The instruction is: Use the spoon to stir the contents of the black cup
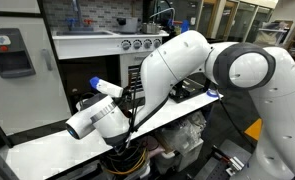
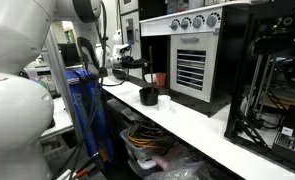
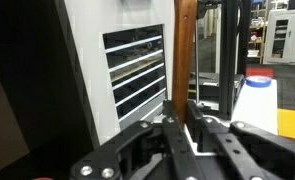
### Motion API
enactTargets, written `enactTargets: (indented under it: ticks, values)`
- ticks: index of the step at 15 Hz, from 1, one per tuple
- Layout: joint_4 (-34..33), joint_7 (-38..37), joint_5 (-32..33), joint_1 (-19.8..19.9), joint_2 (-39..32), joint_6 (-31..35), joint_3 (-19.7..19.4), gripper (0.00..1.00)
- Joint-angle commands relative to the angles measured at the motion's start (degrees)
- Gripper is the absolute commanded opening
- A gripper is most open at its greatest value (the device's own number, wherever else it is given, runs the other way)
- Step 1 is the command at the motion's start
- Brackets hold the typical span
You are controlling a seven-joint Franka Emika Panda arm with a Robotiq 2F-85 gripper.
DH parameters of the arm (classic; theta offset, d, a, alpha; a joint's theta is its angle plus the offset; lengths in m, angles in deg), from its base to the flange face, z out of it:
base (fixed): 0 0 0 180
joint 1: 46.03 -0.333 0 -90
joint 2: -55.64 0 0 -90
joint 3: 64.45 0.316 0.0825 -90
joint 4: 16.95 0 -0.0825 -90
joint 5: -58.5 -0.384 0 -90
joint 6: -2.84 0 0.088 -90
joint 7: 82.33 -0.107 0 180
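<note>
In the wrist view my gripper (image 3: 183, 108) is shut on the brown wooden spoon (image 3: 185, 45). Its thin handle rises straight up between the fingers, and its bowl is out of view. In an exterior view the black cup (image 2: 147, 96) stands on the white counter (image 2: 202, 125) in front of the appliance. My gripper (image 2: 125, 64) hovers above and just behind the cup. The spoon runs from the gripper down into the cup there. In the exterior view filled by the arm (image 1: 187, 60), the cup and the gripper are hidden.
A small red cup (image 2: 159, 79) stands just behind the black cup. A white appliance with slatted vents (image 2: 192, 65) (image 3: 137, 70) backs the counter. A white piece with a blue end is part of my wrist. Black frames and cables sit at the counter's end (image 2: 272, 90).
</note>
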Motion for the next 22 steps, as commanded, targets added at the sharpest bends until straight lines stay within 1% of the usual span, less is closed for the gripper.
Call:
enactTargets:
  ticks: [1,8,16,18,22]
  values:
    - [-1.6,0.1,1.0,0.5,-2.1,2.0,0.0,0.04]
    - [-2.3,0.1,0.5,0.3,-3.1,3.7,0.3,0.04]
    - [-2.5,0.4,-0.9,0.3,-2.4,8.2,2.1,0.04]
    - [-2.3,1.5,-1.2,0.5,-2.1,9.5,2.5,0.04]
    - [-1.7,6.6,-0.6,0.4,-1.7,8.9,1.8,0.04]
